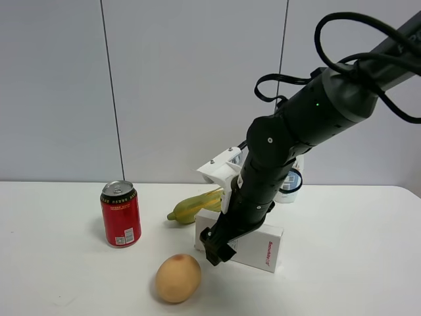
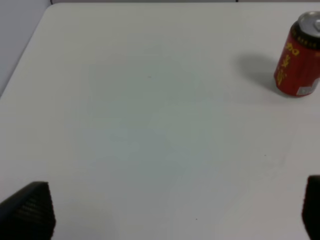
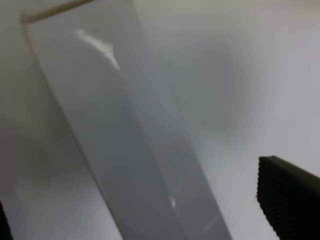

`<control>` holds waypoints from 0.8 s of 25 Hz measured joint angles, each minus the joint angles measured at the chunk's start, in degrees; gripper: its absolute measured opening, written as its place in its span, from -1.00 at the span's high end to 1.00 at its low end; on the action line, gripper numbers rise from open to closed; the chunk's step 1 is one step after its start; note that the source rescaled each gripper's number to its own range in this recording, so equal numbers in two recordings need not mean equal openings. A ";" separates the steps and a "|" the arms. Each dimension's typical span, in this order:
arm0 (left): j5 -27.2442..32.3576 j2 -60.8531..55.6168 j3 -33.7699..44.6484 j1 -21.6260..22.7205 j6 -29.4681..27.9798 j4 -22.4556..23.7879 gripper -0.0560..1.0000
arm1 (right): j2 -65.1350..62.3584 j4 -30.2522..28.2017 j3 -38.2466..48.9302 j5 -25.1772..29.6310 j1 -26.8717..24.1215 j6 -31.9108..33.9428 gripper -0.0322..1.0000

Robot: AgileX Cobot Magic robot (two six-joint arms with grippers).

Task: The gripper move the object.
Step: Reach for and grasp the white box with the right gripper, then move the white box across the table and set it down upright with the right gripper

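The object, a long flat white carton (image 1: 263, 247) with small red lettering on its side, lies on the table at the centre. My right gripper (image 1: 216, 245), a black claw on a thick black arm, is down at the carton's left end. In the right wrist view the carton (image 3: 130, 130) fills the picture, blurred, and runs between the two black fingertips (image 3: 287, 197); the right gripper (image 3: 145, 207) is open around it. My left gripper (image 2: 175, 210) is open and empty over bare table; it does not show in the exterior view.
A red can (image 1: 120, 214) stands at the left and also shows in the left wrist view (image 2: 299, 60). A tan round fruit (image 1: 177, 278) lies in front of the carton. A yellow-green fruit (image 1: 194, 206) lies behind it. A white bottle (image 1: 291, 181) is partly hidden by the arm.
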 joint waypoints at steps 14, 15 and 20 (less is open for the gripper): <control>0.00 0.00 0.00 0.00 0.00 0.00 -1.00 | 0.05 -0.67 0.00 -0.06 -1.19 0.18 0.94; 0.00 0.00 0.00 0.00 0.00 0.00 -1.00 | 0.05 -0.67 0.00 -0.06 -1.19 0.24 0.94; 0.00 0.00 0.00 0.00 0.00 0.00 -1.00 | -0.45 -0.27 0.00 0.93 -1.19 4.04 0.94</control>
